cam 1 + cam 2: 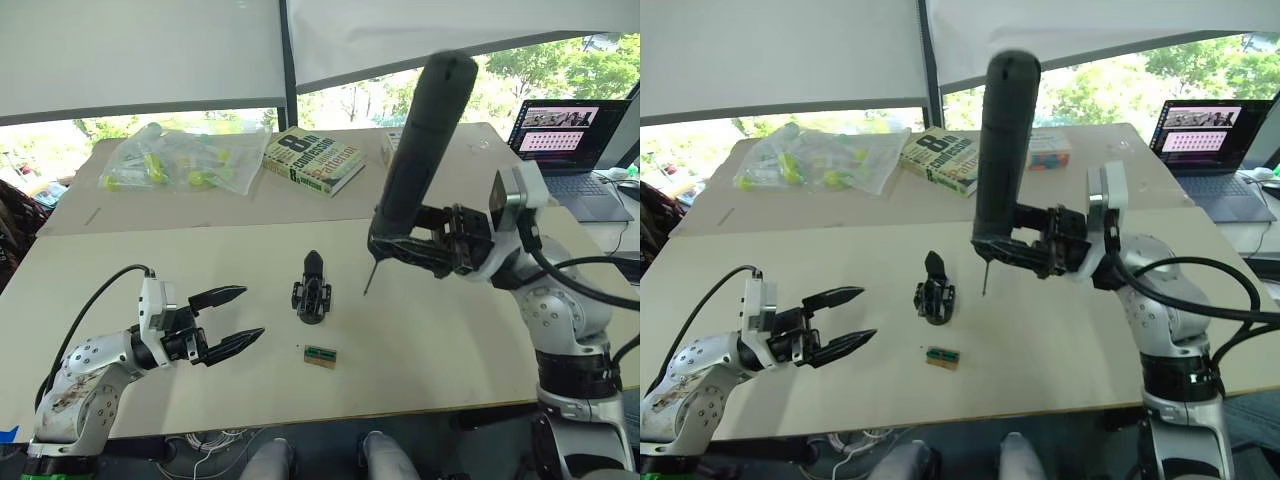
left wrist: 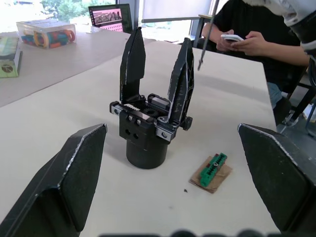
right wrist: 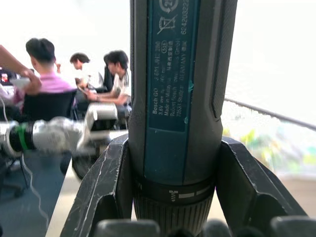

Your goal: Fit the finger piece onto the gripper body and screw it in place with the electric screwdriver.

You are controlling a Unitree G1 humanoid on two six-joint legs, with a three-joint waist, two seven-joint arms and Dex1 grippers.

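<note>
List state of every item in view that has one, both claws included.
electric screwdriver: upright, bit down, above the table, off the gripper body
right claw: shut on the electric screwdriver
left claw: open, holding nothing
gripper body: standing on the table, two finger pieces on it
laptop: open, screen lit
book: closed, lying flat
tan-and-green block: lying flat on the table

My left gripper [image 1: 232,319] hovers low with fingers spread; my right gripper [image 1: 400,243] is raised, fingers clamped on its load.
</note>
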